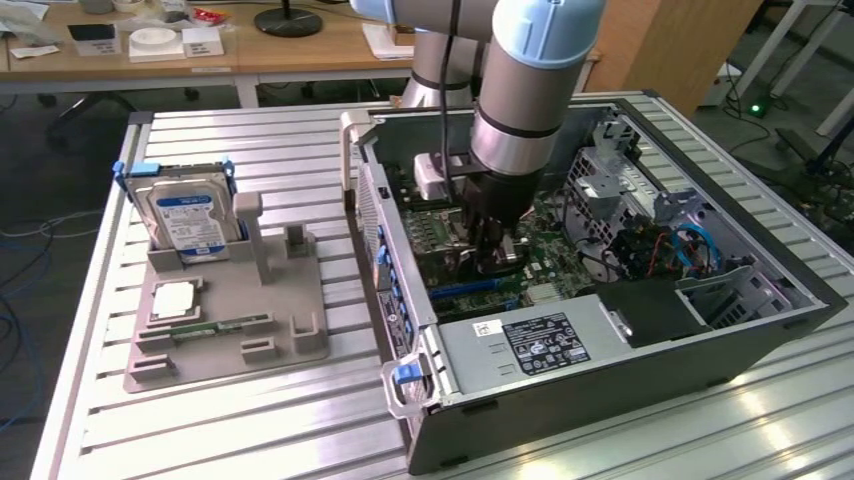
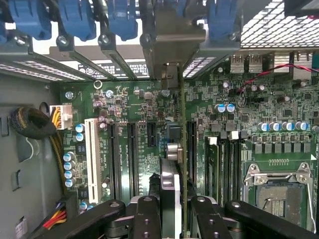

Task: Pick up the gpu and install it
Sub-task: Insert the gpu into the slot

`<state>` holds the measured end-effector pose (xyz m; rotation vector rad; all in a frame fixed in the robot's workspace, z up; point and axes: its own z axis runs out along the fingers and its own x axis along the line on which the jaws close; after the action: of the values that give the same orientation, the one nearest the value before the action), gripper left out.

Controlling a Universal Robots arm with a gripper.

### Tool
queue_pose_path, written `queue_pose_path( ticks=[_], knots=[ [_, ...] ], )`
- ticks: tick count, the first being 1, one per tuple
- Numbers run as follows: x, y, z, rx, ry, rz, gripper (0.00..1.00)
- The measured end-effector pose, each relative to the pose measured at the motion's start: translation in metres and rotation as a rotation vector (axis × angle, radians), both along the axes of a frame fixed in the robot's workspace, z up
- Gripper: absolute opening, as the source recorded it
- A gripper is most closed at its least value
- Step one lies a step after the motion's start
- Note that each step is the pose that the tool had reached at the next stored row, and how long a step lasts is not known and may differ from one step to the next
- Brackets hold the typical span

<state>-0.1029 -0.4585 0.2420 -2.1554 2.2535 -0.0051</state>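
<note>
Inside the open grey metal computer case (image 1: 747, 340), the gripper (image 1: 487, 262) hangs low over the green motherboard (image 2: 134, 107), and its black fingers (image 2: 147, 219) are pinched on the gpu (image 2: 172, 184), a thin flat green circuit card seen edge-on in the wrist view with its metal bracket end (image 2: 172, 52) reaching toward the slotted rear wall. The jaws stand partly closed, one finger on each face of the card, near its upper edge.

Judging by its look, the card is light and stiff but fragile: thin board, small soldered parts, a bare connector edge. Gripping it across the flat faces near the top edge, as now, seems right; squeezing the cooler or the contacts would risk damage, and a tilt against the slot could bend it. The card hangs just above or into the row of long black expansion slots (image 2: 132, 149); whether it is seated I cannot tell.

Counting: one gpu, one gripper, one case. The wrist view gives one long white slot (image 2: 91, 154) and about four black ones beside it. On the ribbed metal table (image 1: 267, 420), on the exterior view's left, sits one grey plastic parts holder (image 1: 274, 345), with one silver hard drive with a blue-white label (image 1: 194, 222) standing upright in it and one short narrow green memory stick (image 1: 220, 327) lying in a groove.
</note>
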Motion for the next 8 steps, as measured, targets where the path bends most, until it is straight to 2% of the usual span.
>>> queue_pose_path(
  ticks=[8],
  knots=[
    [-0.0008, 0.0011, -0.0064, 0.0004, -0.0002, 0.000, 0.28]
  ],
)
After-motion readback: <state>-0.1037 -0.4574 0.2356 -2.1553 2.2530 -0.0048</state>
